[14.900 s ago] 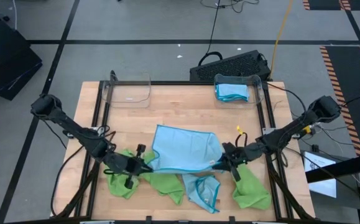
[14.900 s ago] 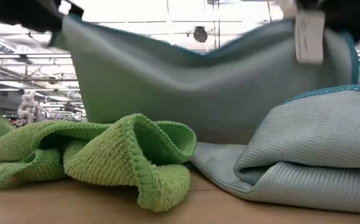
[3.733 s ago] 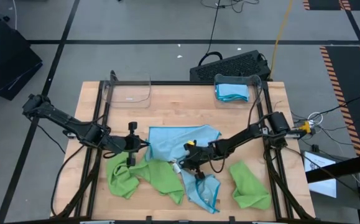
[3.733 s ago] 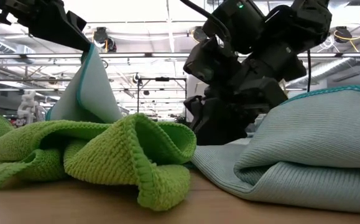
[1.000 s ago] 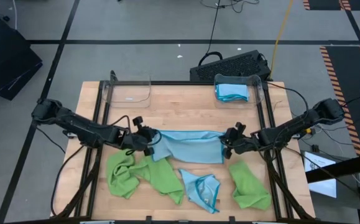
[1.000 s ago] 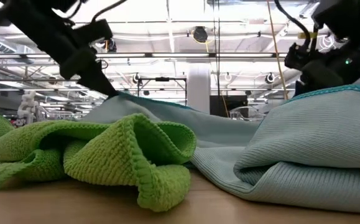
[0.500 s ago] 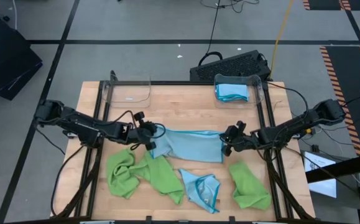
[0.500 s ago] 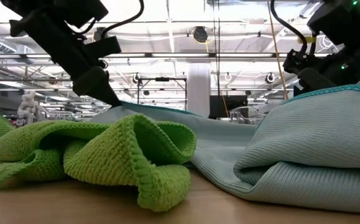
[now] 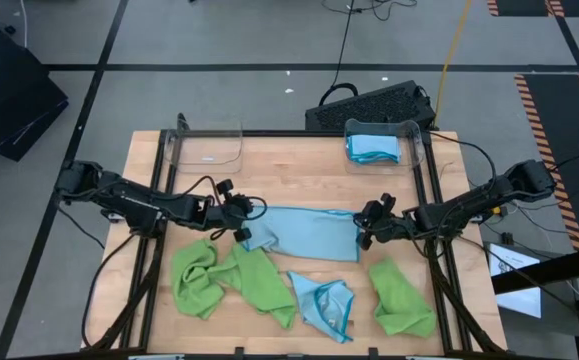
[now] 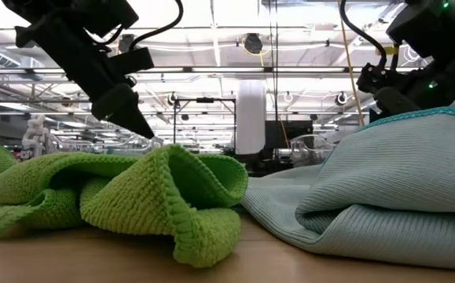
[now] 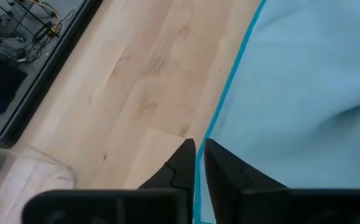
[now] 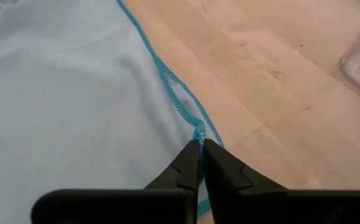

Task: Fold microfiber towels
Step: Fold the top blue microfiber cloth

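A light blue microfiber towel (image 9: 304, 233) with teal edging lies folded over at the table's middle. My left gripper (image 9: 242, 228) stands at its left end, fingers a narrow gap apart. The teal edge (image 11: 220, 102) runs on the wood toward that gap, and in the low view nothing hangs from the tip (image 10: 147, 130). My right gripper (image 9: 362, 232) is shut on the towel's right end. Lime green towels (image 9: 231, 282) (image 9: 402, 298) and a crumpled blue one (image 9: 324, 305) lie nearer the front edge. My right gripper pinches the towel's teal-stitched right edge (image 12: 196, 132) between its two fingertips, where two stitched edges run side by side. The fingers slant down from the table's right side. The cloth spreads away from them, slack, on the wood.
At the far edge stand an empty clear bin (image 9: 207, 147) and a clear bin (image 9: 412, 140) holding folded blue towels (image 9: 373, 147). Bare wood (image 9: 299, 185) lies between the bins and the towel. Black rails (image 9: 161, 190) run along both table sides.
The towel's left end, which hung raised from my left gripper's tip in the low view, has fallen to the table, out of that view. Its right end has stayed in my right gripper.
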